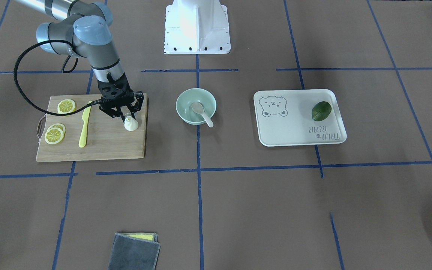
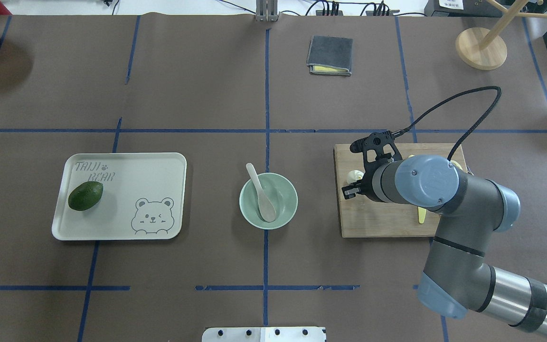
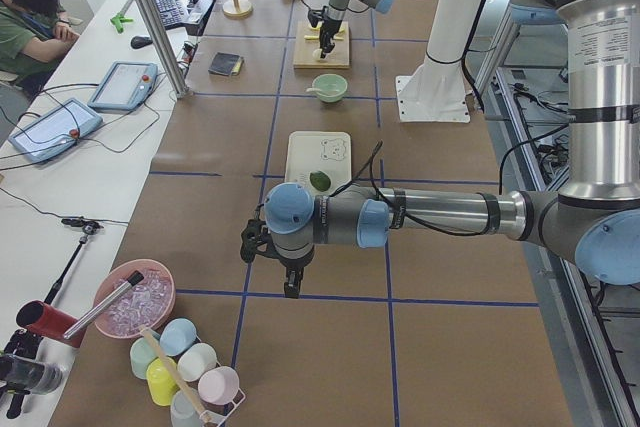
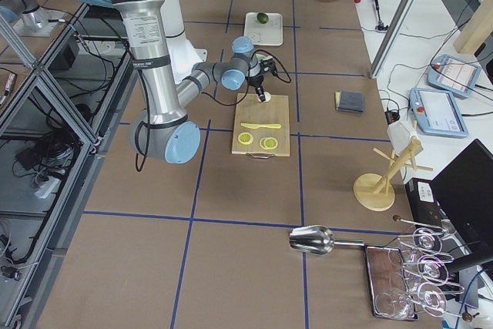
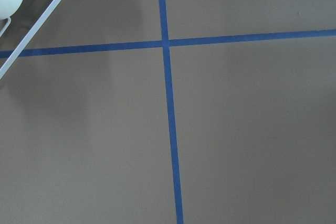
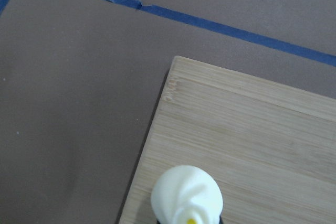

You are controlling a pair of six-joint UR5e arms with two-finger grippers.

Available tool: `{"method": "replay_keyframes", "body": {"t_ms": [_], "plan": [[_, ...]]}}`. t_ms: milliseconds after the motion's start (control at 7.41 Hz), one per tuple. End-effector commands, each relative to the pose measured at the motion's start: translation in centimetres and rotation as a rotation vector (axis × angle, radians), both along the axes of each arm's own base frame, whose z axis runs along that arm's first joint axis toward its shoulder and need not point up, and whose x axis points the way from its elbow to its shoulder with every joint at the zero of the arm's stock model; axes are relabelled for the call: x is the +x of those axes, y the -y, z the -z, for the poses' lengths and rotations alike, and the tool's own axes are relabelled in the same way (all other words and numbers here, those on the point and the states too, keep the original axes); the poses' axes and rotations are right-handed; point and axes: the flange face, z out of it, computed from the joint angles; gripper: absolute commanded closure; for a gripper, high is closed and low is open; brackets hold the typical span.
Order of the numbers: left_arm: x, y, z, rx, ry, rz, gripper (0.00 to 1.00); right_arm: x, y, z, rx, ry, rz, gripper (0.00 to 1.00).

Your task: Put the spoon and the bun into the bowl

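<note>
**Spoon in, bun on the board**

The spoon (image 1: 201, 113) lies in the bowl (image 1: 184, 98) at mid-desk (image 1: 238, 210), scoop down inside and handle propped over the rim. The bun (image 1: 131, 124) sits near the middle of one edge of the wooden cutting board (image 1: 107, 144), well apart from the bowl. The right gripper (image 1: 126, 115) points down right over the bun, jaws to either side of its top; cannot tell if they pinch it. The left gripper (image 3: 290, 285) hangs over bare desk far from the bowl; jaws' state cannot be told.
</note>
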Motion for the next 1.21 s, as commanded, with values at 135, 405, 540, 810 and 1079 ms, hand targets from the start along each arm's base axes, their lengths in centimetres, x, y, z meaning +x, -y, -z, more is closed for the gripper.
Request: {"method": "replay_keyframes", "body": {"t_ms": [135,405,540,810,1079], "plan": [[0.0,0.0,0.0,0.0,0.0,-0.001,0.0,-4.7,-0.1,13.7,-0.111,0.03,-0.071,1.0],[0.0,0.1,0.1,0.002,0.0,-0.001,0.0,-8.7,-3.0,18.6,-0.117,0.048,-0.067,0.75],[0.0,0.1,0.1,0.002,0.0,-0.001,0.0,-9.7,-4.5,18.3,-0.092,0.035,-0.07,0.01],[0.0,0.2,0.2,0.004,0.0,-0.001,0.0,-9.6,-4.5,18.6,-0.063,0.034,-0.096,0.0],[0.0,0.2,0.2,0.005,0.0,-0.001,0.0,-9.1,-4.7,18.7,-0.056,0.032,-0.085,0.0]]}}
